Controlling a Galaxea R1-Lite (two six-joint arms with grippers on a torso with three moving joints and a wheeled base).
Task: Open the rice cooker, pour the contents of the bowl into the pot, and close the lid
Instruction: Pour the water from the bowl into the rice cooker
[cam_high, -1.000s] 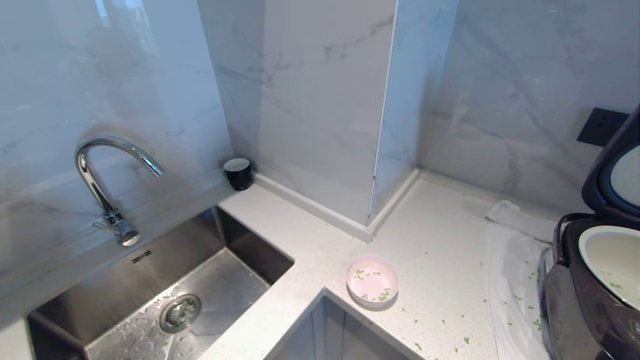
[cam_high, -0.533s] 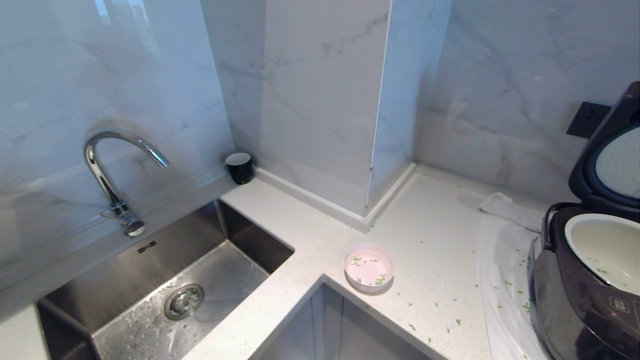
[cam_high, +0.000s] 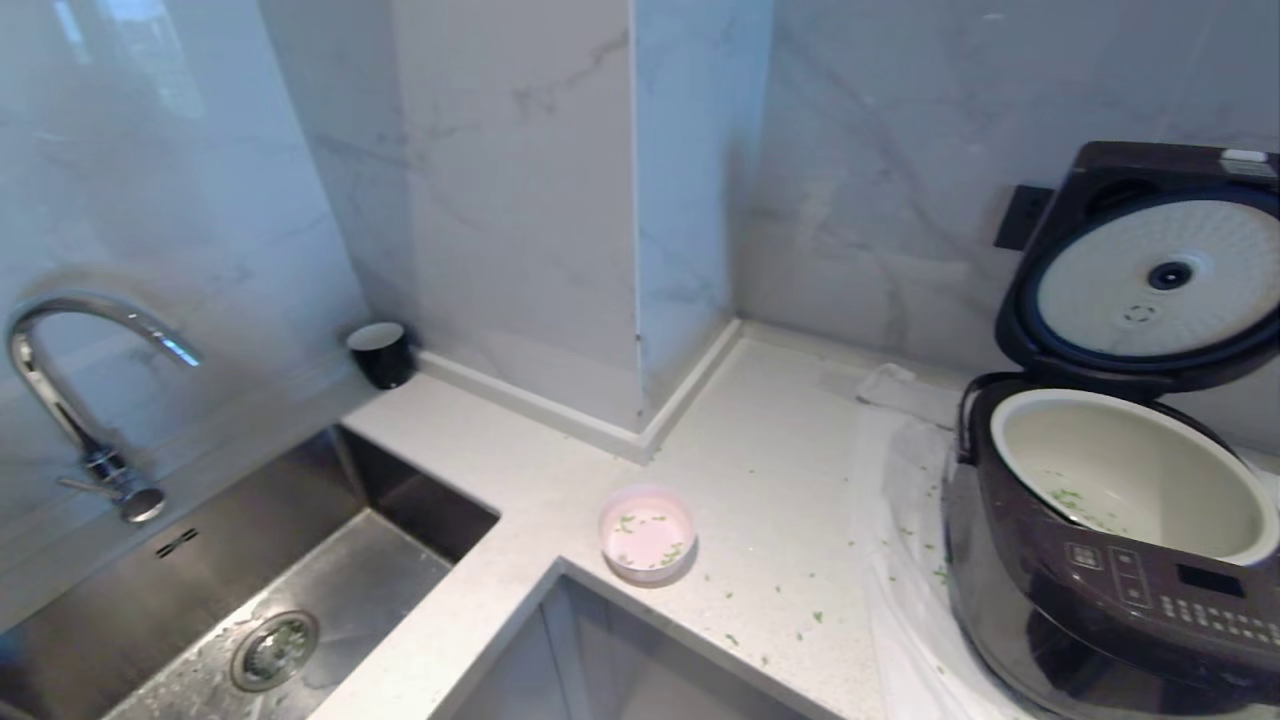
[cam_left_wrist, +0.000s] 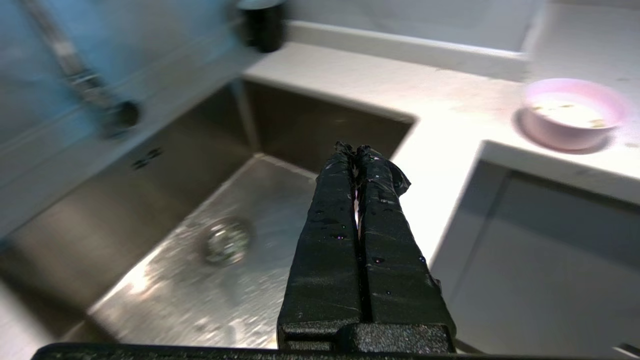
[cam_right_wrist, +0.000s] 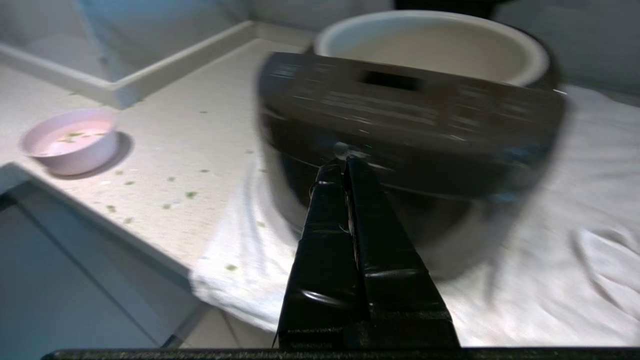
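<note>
View has swung right, bringing more of the rice cooker (cam_high: 1120, 520) in; lid (cam_high: 1150, 265) still up, bowl (cam_high: 647, 532) nearly empty, both tools pressed narrow, empty: left tool (cam_left_wrist: 356, 150), right tool (cam_right_wrist: 340, 162).

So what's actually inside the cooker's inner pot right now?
A few green bits lie on the floor of the cream pot. The near part of the floor is hidden behind the front rim, so any more there can't be seen.

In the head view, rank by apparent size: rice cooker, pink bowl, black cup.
1. rice cooker, by far largest
2. bowl
3. black cup, which sits farther back, so its true size relative to the bowl is unsure.
</note>
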